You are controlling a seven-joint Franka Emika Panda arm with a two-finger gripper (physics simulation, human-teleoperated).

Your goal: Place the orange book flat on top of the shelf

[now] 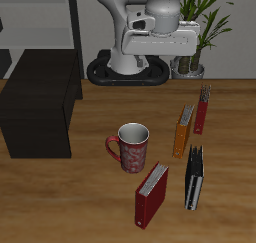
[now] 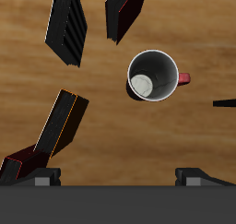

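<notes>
The orange book (image 1: 182,131) stands upright on the bench (image 1: 80,202), its spine toward the front edge, pale page edges showing along its top. In the wrist view the book (image 2: 57,123) appears as a dark-topped slab with thin orange edges, leaning away from the camera. Just behind it, farther back on the bench, stands a slim dark-red book (image 1: 202,110), close to it; whether the two touch cannot be told.

Beside the orange book, toward the bench's middle, is a red patterned mug (image 1: 131,147) with its handle pointing away from the book. Seen from above, the mug (image 2: 153,76) is dark grey inside, with a pale round patch at the bottom and nothing else visible in it.

Nearer the front edge stand a larger red book (image 1: 152,194) and a black book (image 1: 194,177), both upright and apart from each other.

The shelf (image 1: 38,100) sits well apart from the orange book, on the far side of the mug; its flat top is bare.

The arm is hunched above the back of the bench, wrist pointing down. The claw (image 2: 118,177) hangs high over the mug and books, with only its fingertips (image 2: 41,178) showing, spread wide and holding nothing.
</notes>
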